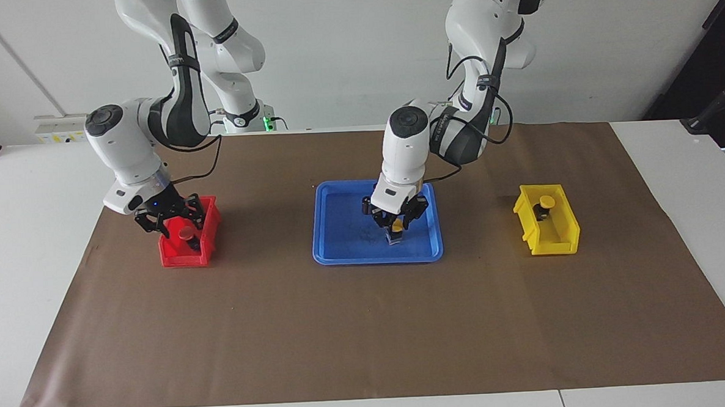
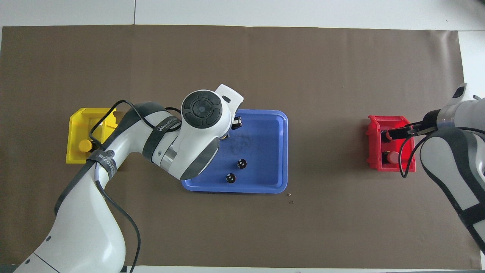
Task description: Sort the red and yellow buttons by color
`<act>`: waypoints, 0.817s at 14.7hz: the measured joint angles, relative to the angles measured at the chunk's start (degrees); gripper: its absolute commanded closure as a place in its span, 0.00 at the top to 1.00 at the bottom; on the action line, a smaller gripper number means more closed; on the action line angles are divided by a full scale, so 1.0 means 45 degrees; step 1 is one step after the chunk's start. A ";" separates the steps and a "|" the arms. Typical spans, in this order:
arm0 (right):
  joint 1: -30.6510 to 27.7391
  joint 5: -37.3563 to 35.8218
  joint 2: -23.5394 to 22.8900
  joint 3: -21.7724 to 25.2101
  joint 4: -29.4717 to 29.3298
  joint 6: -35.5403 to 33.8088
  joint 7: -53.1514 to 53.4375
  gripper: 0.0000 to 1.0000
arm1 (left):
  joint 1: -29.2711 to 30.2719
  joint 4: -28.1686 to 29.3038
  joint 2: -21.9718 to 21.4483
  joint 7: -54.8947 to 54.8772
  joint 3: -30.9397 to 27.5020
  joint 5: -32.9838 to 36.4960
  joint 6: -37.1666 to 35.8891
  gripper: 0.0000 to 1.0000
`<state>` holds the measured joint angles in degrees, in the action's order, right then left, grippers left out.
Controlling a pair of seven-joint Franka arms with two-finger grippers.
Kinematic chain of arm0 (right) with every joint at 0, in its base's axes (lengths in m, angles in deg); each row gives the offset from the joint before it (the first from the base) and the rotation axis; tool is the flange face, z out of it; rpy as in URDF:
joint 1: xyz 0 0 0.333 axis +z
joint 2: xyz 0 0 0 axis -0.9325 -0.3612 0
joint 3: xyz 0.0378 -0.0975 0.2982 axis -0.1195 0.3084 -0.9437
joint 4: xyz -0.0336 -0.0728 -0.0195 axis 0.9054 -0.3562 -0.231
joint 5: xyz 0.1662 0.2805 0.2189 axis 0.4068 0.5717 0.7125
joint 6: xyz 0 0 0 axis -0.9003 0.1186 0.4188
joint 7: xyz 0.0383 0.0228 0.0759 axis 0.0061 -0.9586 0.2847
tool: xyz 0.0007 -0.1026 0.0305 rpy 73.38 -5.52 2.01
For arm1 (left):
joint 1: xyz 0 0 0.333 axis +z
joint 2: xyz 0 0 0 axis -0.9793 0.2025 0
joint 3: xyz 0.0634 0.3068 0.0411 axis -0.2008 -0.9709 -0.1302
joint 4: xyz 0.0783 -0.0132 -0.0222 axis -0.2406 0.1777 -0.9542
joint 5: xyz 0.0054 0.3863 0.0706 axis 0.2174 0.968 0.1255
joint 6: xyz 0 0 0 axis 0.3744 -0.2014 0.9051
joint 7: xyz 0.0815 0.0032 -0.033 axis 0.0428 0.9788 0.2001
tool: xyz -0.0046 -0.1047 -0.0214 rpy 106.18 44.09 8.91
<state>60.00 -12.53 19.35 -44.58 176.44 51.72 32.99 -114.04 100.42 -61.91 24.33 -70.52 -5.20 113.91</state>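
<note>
The left gripper (image 1: pixel 396 224) is down in the flat blue plastic tray (image 1: pixel 346 253), and its jaws are pinching the last yellow-capped push button on a black base (image 1: pixel 395 226). The button sits right between the jaws, on the tray floor. Two small dark cylinders with silvery tops (image 2: pixel 236 170) stand in the tray too, a little way off from the jaws.

To do this step well, I think the gripper should hold the button tight and lift it straight up, so it clears the tray's rim. Then it should carry it over the small yellow plastic bin (image 1: pixel 562 225), where another yellow button (image 1: pixel 545 204) already sits, go low, and only then let go.

The right gripper (image 1: pixel 168 217) hangs over the small red plastic bin (image 1: pixel 175 256) with its jaws spread wide. A red-capped button (image 1: pixel 186 234) rests in the bin just below the jaws. A second red button (image 2: pixel 392 156) lies beside it. This arm can pull away.
</note>
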 measured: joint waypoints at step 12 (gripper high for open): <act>0.0004 -0.0462 0.0145 -0.0042 -0.6051 -0.7802 0.2423 1.00 | 0.1617 -0.2294 -0.0888 -0.2984 -0.0390 0.0004 -0.4410 0.02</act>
<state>60.02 -14.61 20.00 -44.77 149.21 16.61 43.89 -106.76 90.10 -65.91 10.90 -72.27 -5.18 94.06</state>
